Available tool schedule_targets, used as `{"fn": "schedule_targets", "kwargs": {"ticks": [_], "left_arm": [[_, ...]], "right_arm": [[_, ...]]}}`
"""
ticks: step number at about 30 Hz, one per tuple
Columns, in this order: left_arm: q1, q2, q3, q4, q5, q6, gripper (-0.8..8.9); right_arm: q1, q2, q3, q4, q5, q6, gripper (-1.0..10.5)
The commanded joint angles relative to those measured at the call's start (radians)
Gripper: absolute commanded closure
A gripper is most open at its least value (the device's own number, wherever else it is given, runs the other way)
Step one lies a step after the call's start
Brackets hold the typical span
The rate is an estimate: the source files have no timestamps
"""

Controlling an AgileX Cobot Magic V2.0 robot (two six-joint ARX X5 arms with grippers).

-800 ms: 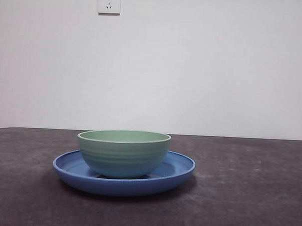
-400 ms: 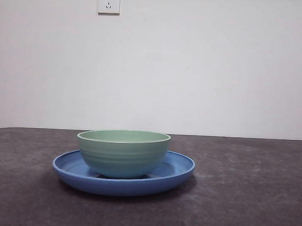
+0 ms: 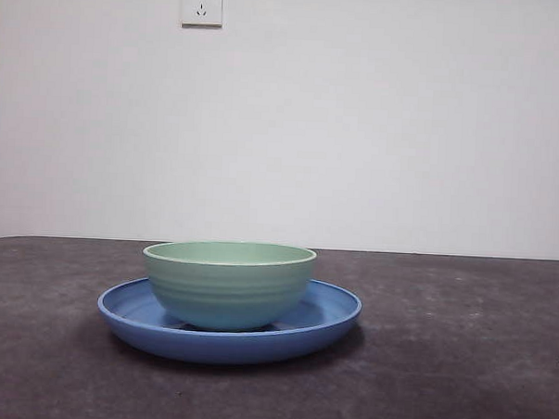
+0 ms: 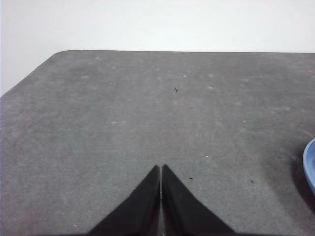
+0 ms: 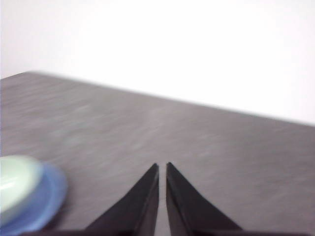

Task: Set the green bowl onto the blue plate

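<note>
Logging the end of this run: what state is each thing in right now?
Pale mint-green ridged bowl: upright, empty, standing in the plate, free of both grippers.
Glossy blue round plate: flat on the dark grey table, bearing the bowl.
Left gripper: shut, empty, off to the side.
Right gripper: shut, empty, away from the bowl.

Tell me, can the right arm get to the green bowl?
Probably yes. The green bowl sits open on the blue plate, and only bare table lies between it and the shut right gripper.

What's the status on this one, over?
Left gripper shut, empty, off to the side. Right gripper shut, empty. Green bowl upright on blue plate. Nothing obstructing.
</note>
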Motion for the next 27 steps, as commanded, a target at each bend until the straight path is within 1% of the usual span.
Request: {"fn": "schedule_targets", "kwargs": {"ticks": [1,5,7,9,12,15,16,21,27], "left_arm": [[0.001,-0.002,-0.020,-0.005,0.008,0.015,8.07],[0.001,-0.002,-0.020,-0.005,0.009,0.015,8.07],[0.001,-0.002,-0.020,-0.004,0.008,0.015,8.07],[0.001,-0.002,-0.020,-0.005,0.008,0.015,8.07],[0.001,-0.002,-0.020,-0.004,0.008,0.015,8.07],[0.001,-0.002,-0.020,-0.005,0.009,0.015,8.07],[0.001,-0.002,-0.020,-0.005,0.009,0.015,8.07],[0.001,-0.002,-0.020,-0.004,0.008,0.015,8.07],[0.001,-0.002,-0.020,-0.004,0.008,0.015,8.07]], "right_arm": [[-0.020,-0.042,-0.134,0.143,0.100,0.020,9.2],[-0.026,-0.074,-0.243,0.194,0.237,0.039,9.2],[-0.026,-0.082,-0.285,0.212,0.286,0.042,9.2],[-0.025,-0.090,-0.314,0.213,0.311,0.045,9.2],[-0.025,-0.108,-0.362,0.211,0.324,0.060,9.2],[-0.024,-0.128,-0.398,0.210,0.327,0.109,9.2],[-0.025,-0.137,-0.401,0.184,0.328,0.123,9.2],[-0.018,-0.151,-0.401,0.141,0.327,0.124,9.2],[0.023,-0.151,-0.401,0.127,0.328,0.130,9.2]]}}
